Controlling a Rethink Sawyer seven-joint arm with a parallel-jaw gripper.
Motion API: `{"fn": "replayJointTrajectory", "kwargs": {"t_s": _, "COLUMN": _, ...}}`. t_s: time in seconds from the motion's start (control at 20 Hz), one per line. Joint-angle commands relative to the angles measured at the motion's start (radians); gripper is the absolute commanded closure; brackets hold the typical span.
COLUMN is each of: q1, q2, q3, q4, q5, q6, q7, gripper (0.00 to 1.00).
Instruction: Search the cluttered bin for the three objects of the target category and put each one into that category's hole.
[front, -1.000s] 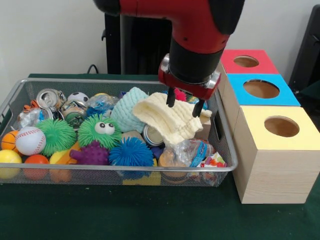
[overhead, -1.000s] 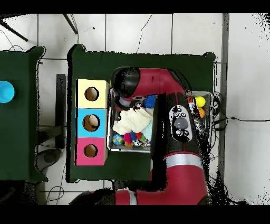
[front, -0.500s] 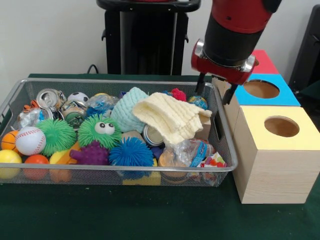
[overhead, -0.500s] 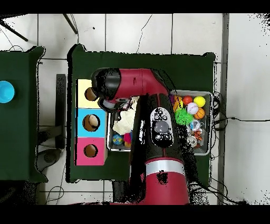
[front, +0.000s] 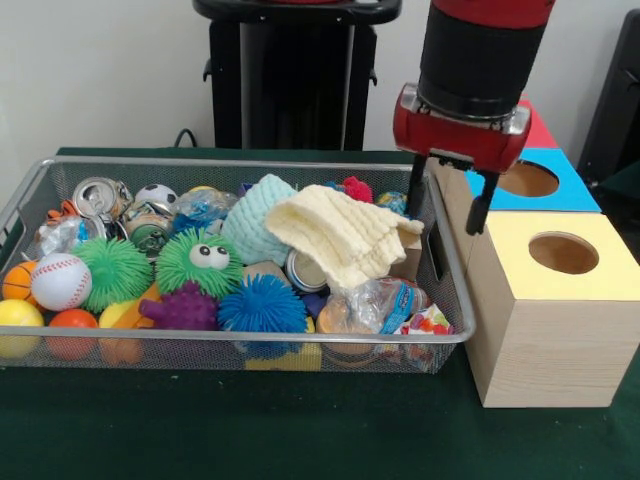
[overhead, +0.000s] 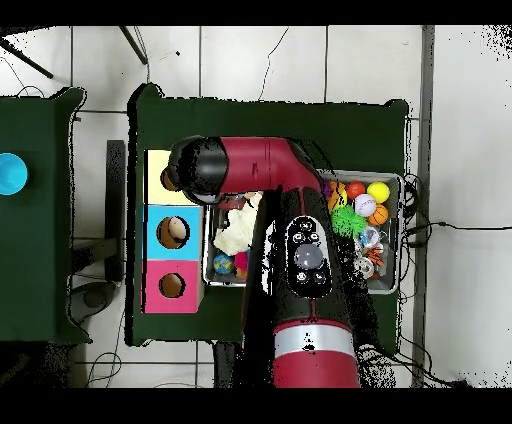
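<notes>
Front view: the red and black arm drops in at upper right, its end effector (front: 449, 205) spread wide and empty, between the wire mesh bin (front: 200, 350) and the yellow-topped wooden box (front: 556, 290). A cream knitted cloth (front: 340, 235) lies atop the clutter right of centre.

Overhead view: the arm covers most of the bin (overhead: 392, 180); the red-topped box (overhead: 172, 287) shows at lower left.

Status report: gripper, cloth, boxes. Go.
Gripper open, empty, hanging over the bin's end by the yellow box. Yellow cloth lies on the clutter in the bin. Yellow box's hole unobstructed.
</notes>
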Motion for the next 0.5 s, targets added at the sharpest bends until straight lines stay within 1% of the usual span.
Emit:
{"fn": "replayJointTrajectory", "kwargs": {"t_s": 0.05, "q1": -0.026, "q2": -0.145, "q3": 0.014, "q4": 0.096, "q5": 0.004, "q6": -0.092, "q7": 0.037, "gripper": 0.00}}
{"fn": "replayJointTrajectory", "kwargs": {"t_s": 0.1, "q1": -0.031, "q2": -0.147, "q3": 0.018, "q4": 0.098, "q5": 0.005, "q6": -0.109, "q7": 0.029, "gripper": 0.00}}
{"fn": "replayJointTrajectory", "kwargs": {"t_s": 0.2, "q1": -0.030, "q2": -0.146, "q3": 0.017, "q4": 0.093, "q5": 0.011, "q6": -0.101, "q7": 0.028, "gripper": 0.00}}
{"fn": "replayJointTrajectory", "kwargs": {"t_s": 0.35, "q1": -0.011, "q2": -0.156, "q3": -0.007, "q4": 0.095, "q5": 0.012, "q6": -0.049, "q7": 0.054, "gripper": 0.00}}
{"fn": "replayJointTrajectory", "kwargs": {"t_s": 0.5, "q1": -0.007, "q2": -0.143, "q3": -0.011, "q4": 0.112, "q5": 0.009, "q6": -0.032, "q7": 0.059, "gripper": 0.00}}
